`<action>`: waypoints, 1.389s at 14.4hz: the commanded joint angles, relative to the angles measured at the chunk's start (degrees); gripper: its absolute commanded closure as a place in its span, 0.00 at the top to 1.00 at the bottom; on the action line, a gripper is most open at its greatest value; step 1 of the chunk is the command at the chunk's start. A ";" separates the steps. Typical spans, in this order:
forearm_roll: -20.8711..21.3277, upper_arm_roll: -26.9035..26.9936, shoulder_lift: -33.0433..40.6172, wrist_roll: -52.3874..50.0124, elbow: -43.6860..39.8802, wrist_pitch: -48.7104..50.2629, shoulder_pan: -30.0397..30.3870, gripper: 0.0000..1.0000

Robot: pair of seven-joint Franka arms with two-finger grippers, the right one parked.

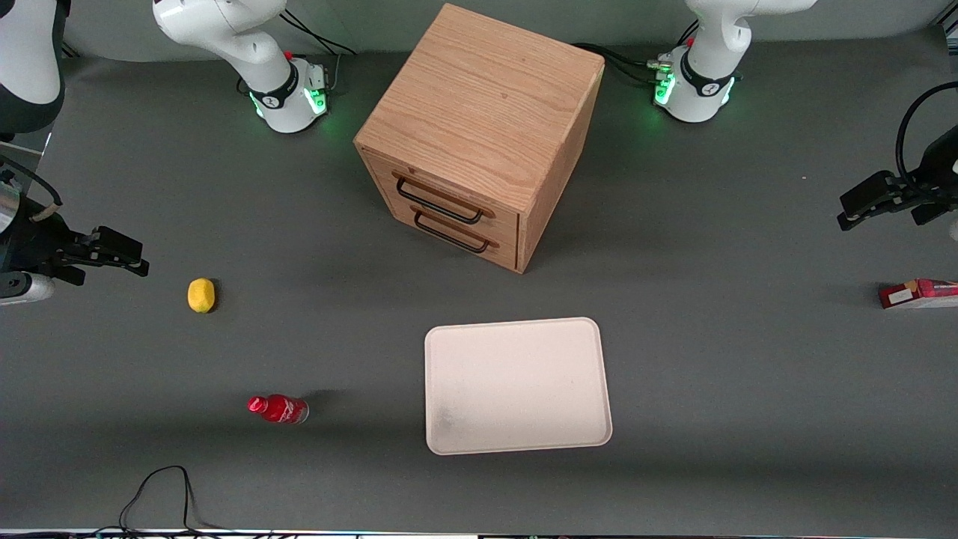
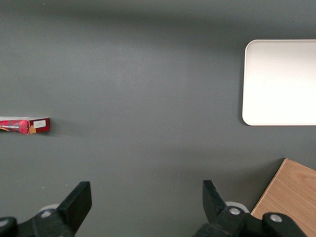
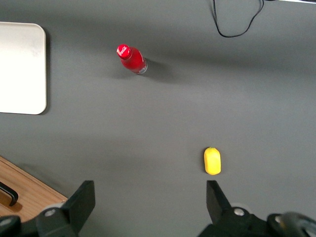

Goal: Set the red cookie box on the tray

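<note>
A: Where is the red cookie box [image 1: 922, 293] right now?

B: Lying flat on the grey surface [image 1: 711, 299] at the working arm's end, partly cut off by the front view's edge. The tray [image 1: 516, 385] sits mid-surface, nearer the front camera than the wooden drawer cabinet [image 1: 479, 135], and well apart from the box. Nothing is on it yet.

A: And the tool [image 2: 145, 197]?

B: It hangs above the surface with its jaws spread wide and nothing between them. In the wrist view the box [image 2: 24, 125] lies off to one side of the fingers [image 2: 76, 201], not under them, so I judge the step in hand to be the approach.

A: How should the pick go?

B: The box is thin and long, so I would centre the tool over its middle, turn the wrist until the fingers straddle the narrow width, and come straight down. Gripping near an end would likely let it swing or tilt on the lift. Cardboard gives, so a moderate squeeze ought to do.

A: Anything in the way afterward?

B: The path to the tray looks free; the cabinet stands just beside that route, so a modest lift and a line kept nearer the front camera seems wise. The yellow lemon [image 1: 200, 295] and the red bottle [image 1: 278, 409] lie toward the parked arm's end, out of the way.
</note>
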State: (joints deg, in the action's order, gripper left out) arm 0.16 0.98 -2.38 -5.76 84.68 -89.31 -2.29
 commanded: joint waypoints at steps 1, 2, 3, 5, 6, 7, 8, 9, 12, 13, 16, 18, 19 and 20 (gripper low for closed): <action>-0.60 0.25 1.42 -0.48 1.54 0.02 1.75 1.00; -0.52 0.25 1.33 -0.22 1.54 0.02 2.98 1.00; -0.51 0.25 1.07 -0.13 1.54 -0.07 4.29 1.00; -0.60 0.25 0.54 -0.13 1.54 -0.77 7.89 1.00; -0.69 0.25 0.10 -0.13 1.45 -1.12 9.56 1.00; -0.69 0.25 -0.34 -0.13 1.36 -1.21 11.23 1.00; -0.69 0.25 -0.86 0.04 1.19 -1.74 13.08 1.00; -0.78 0.25 -1.13 1.18 1.10 -2.78 15.01 1.00; -0.87 0.25 -3.32 11.25 0.66 -6.04 20.72 1.00; -1.13 0.25 -4.55 15.56 -0.12 -6.13 23.09 1.00; -1.57 0.16 -10.25 28.30 -5.65 -6.05 28.28 1.00; -1.74 0.16 -14.30 34.82 -10.22 -5.61 31.89 1.00; -2.27 0.16 -15.88 37.46 -11.81 -5.61 33.65 1.00; -2.79 0.07 -17.46 40.71 -13.39 -5.78 35.58 1.00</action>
State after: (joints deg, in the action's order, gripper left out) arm -1.14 1.85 -15.27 28.82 77.60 -95.85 29.83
